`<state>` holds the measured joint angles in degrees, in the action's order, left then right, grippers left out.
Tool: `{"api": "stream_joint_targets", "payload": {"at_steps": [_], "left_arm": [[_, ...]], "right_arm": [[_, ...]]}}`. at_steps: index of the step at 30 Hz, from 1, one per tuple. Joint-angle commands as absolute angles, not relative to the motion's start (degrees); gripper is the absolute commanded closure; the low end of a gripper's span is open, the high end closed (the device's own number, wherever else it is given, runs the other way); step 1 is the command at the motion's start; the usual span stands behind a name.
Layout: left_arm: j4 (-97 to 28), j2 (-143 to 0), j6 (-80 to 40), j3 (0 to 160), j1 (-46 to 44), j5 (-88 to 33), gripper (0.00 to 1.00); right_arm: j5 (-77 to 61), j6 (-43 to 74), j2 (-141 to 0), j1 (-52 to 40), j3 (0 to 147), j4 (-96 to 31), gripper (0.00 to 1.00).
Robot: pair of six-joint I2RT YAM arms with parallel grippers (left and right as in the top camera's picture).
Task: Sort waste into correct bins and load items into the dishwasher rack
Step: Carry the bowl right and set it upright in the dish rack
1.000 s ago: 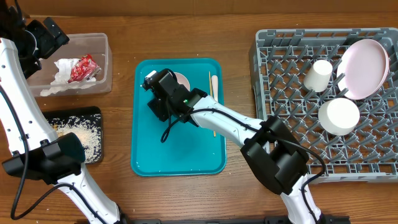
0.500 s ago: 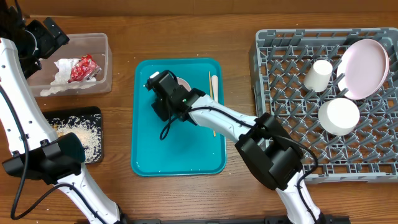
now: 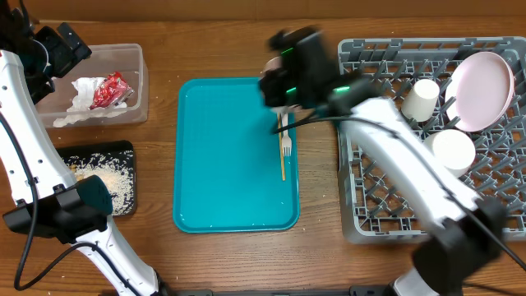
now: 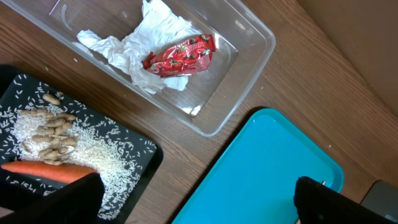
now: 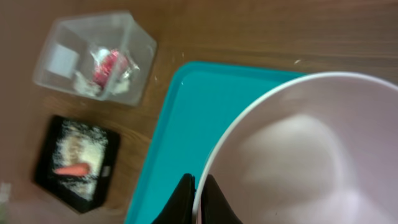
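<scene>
Midway back on the counter, left side: black tray (image 3: 127, 148) with rice (image 4: 37, 127), brownish scraps (image 4: 56, 127) and the carrot (image 4: 50, 169) beside them.

Mid-counter: teal tray (image 3: 230, 164), bare except at its right edge. The fork (image 3: 285, 145) lies there along the chopsticks (image 3: 283, 166); can't tell if it touches them or just overlaps.

Right of that is the rack (image 3: 386, 205). The racked bowl (image 3: 449, 153) sits mid-rack, the cup (image 3: 425, 99) is farther back, and the plate (image 3: 482, 89) leans in the far right corner.

Far left: clear tub (image 3: 138, 82) with crumpled napkins (image 4: 146, 46) and the red wrapper (image 4: 180, 55) on top of them.

Left claw (image 4: 199, 193) is up by the tub, fingers wide apart, nothing between them. Its wrist view looks down on the tub, the black tray and a corner of the teal tray.

Right claw (image 5: 198, 198) is clamped on the rim of the held bowl (image 5: 298, 149), one finger inside the rim and one outside. The bowl is in the air over the far right corner of the teal tray, between that tray and the rack. It's heavily blurred in the overhead view. The wrist view shows the bowl's inside pale, nothing visible in it.
</scene>
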<state>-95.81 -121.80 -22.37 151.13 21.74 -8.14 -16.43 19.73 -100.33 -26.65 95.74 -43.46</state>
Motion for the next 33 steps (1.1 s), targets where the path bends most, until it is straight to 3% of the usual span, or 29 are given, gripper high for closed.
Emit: {"api": "stream_joint_targets", "payload": {"at_steps": [1, 6, 10, 19, 26, 33], "left_arm": [[-95.7, -121.9, -22.7, 151.1, 21.2, -8.4, 0.00], [-95.7, -121.9, -22.7, 151.1, 21.2, -8.4, 0.00], [-95.7, -121.9, -22.7, 151.1, 21.2, -8.4, 0.00], [-95.7, -121.9, -22.7, 151.1, 21.2, -8.4, 0.00], [-95.7, -121.9, -22.7, 151.1, 21.2, -8.4, 0.00], [-95.7, -121.9, -22.7, 151.1, 21.2, -8.4, 0.00]], "right_arm": [[-32.7, 21.3, -95.8, -15.5, 96.9, -47.3, 0.96], [-49.0, 19.5, -95.4, 5.1, 95.3, -58.3, 0.96], [-62.3, 9.8, -95.3, 18.5, 94.1, -65.1, 0.96], [-77.0, -30.2, -94.9, 45.2, 90.0, -97.1, 0.96], [-77.3, -38.6, -94.9, 47.1, 77.0, -95.6, 0.96], [-78.4, -39.2, -95.1, 37.2, 72.0, -87.6, 0.96]]}}
